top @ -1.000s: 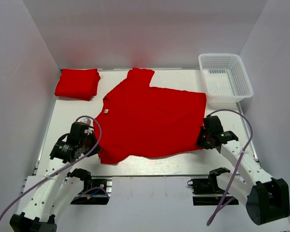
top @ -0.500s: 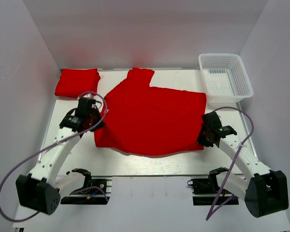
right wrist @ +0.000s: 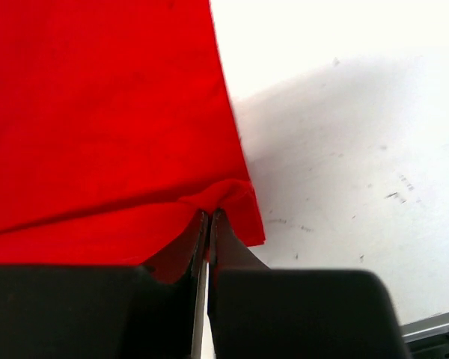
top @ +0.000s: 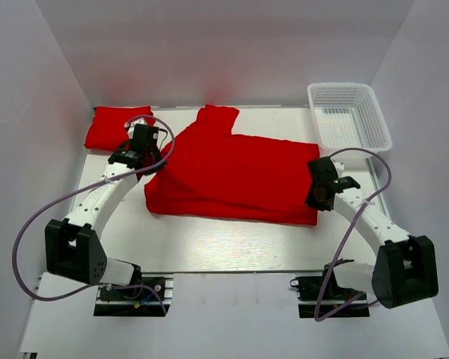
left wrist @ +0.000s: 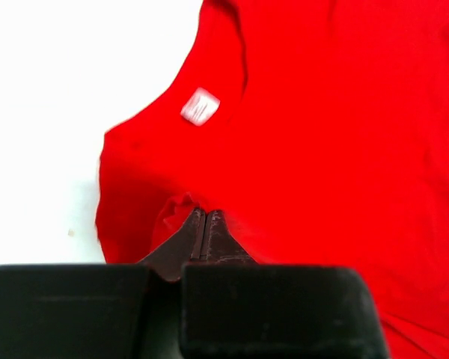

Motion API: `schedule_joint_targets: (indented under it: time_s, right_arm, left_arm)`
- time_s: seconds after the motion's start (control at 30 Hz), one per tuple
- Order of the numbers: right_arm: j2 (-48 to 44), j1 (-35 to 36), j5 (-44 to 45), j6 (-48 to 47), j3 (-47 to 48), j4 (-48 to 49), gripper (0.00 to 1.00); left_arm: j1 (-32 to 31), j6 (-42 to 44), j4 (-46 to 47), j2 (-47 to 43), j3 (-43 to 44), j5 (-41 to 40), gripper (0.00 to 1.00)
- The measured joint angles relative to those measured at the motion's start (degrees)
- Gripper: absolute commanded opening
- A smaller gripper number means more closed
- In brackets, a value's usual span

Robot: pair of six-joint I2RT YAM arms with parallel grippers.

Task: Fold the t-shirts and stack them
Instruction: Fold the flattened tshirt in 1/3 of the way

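Observation:
A red t-shirt (top: 239, 176) lies across the middle of the table, its near part doubled over toward the back, one sleeve (top: 217, 118) pointing away. My left gripper (top: 156, 158) is shut on a pinch of cloth at the shirt's left end, close to the white neck label (left wrist: 200, 106). The left wrist view shows its jaws (left wrist: 203, 215) pressed together on a small red fold. At the shirt's right edge my right gripper (top: 314, 193) is shut on the hem, seen as bunched cloth at its tips (right wrist: 209, 215). A second t-shirt (top: 108, 127), folded, lies at the back left corner.
A white mesh basket (top: 349, 120) stands at the back right corner, close behind the right arm. White walls close in the table on three sides. Bare white tabletop (top: 232, 243) shows between the shirt and the arm bases.
Both grippers have moved away from the near edge toward the back, carrying the shirt's near edge with them. The shirt now looks narrower, doubled over on itself.

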Motion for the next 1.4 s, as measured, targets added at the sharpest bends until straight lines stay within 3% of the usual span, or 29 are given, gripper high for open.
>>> schedule_joint_targets:
  time_s: [0.63,1.03,1.07,1.17,1.2,1.27,1.3,1.37,1.4]
  right_arm:
    - [7.91,-2.34,4.02,-2.6,5.7,1.66,0.0]
    - [13.55,-2.6,1.62,-10.71,7.67,8.26,0.0]
    - [14.99,-2.69,1.64,-10.78,8.37,8.2,0.01]
    - [19.17,-3.06,1.84,-10.69,10.73,7.69,0.2]
    - [20.28,-3.13,1.92,-10.69,11.54,7.5,0.43]
    - [22.25,-3.21,2.08,-10.73,13.2,7.43,0.62]
    - [22.88,-3.32,2.16,-10.71,13.99,7.28,0.74]
    - [23.52,-3.32,2.32,-10.62,15.74,6.27,0.89]
    - [23.56,-3.37,2.36,-10.56,16.72,5.86,0.9]
  left_arm:
    - [0.0,12.04,20.94,10.19,0.74,1.16,0.0]
    - [-0.02,15.17,21.24,23.56,13.4,-2.43,0.0]
    - [0.0,15.3,21.07,24.33,14.34,-2.6,0.0]
    - [-0.02,15.56,19.43,27.26,17.77,-3.58,0.0]
    - [-0.02,15.56,18.73,28.39,19.08,-4.15,0.16]
    - [0.02,15.93,16.98,31.04,21.68,-4.9,0.61]
    - [0.13,15.89,15.45,32.68,23.61,-5.07,0.99]
    - [0.24,15.58,12.59,36.2,28.11,-5.27,1.0]
    - [0.26,15.63,11.17,37.81,30.51,-5.29,1.0]
